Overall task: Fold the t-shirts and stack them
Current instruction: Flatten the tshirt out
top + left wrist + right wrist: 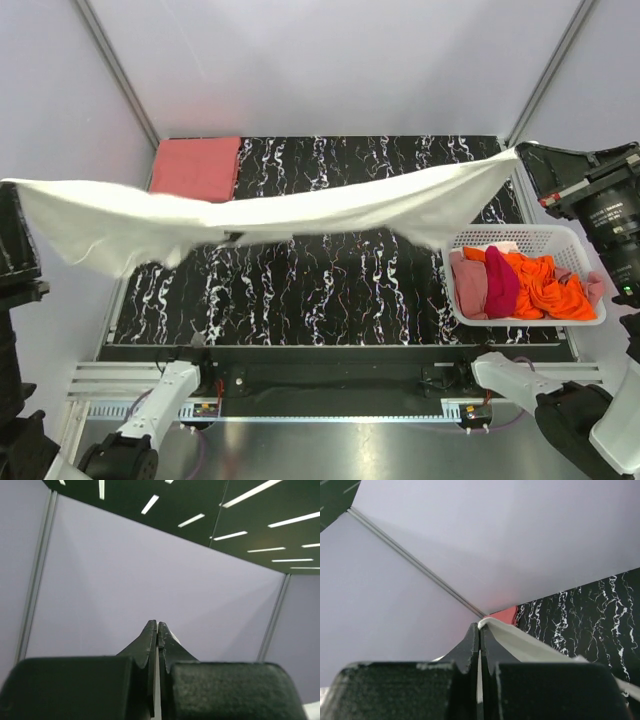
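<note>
The black, white-veined worktop [330, 290] fills most of the top view. Above it, the cream-white t-shirt [300, 210] is held up off the surface, stretched in a sagging band from the left edge across to the far right corner. Its left part hangs down in a loose fold. A white slatted basket [530, 238] sits at the right edge, holding a crumpled orange t-shirt [545, 285], a magenta t-shirt [500, 283] and a dusty pink t-shirt [470, 285] bunched side by side. A salmon-pink t-shirt [195, 167] lies folded flat in the far left corner. The left gripper [157, 630] has its fingers pressed together on one end of the cream-white cloth. The right gripper [480, 632] is likewise pinched tight on the other end, with white fabric trailing from its tips.
</note>
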You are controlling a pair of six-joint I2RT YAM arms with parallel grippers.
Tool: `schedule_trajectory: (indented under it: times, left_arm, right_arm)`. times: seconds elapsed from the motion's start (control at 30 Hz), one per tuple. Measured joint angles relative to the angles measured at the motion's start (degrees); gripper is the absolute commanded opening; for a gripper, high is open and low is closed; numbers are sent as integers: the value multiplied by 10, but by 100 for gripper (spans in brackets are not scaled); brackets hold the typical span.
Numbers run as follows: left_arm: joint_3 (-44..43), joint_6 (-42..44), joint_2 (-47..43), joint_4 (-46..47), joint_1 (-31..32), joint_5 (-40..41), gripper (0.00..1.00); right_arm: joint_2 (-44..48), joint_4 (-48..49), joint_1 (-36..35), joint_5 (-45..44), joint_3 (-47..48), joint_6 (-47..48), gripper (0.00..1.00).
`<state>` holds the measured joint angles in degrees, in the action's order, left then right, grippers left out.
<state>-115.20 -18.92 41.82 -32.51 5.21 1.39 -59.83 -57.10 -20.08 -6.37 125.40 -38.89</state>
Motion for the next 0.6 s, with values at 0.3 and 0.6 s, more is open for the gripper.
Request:
schedule_trajectory:
  times: [0.3, 0.6]
  left_arm:
    - [9, 86, 49, 45, 58, 11, 0]
    - [106, 195, 200, 81, 61, 60, 0]
  right_arm:
    - [-42, -12, 0, -7, 13, 26, 0]
    - [-200, -12, 0, -52, 43, 61, 0]
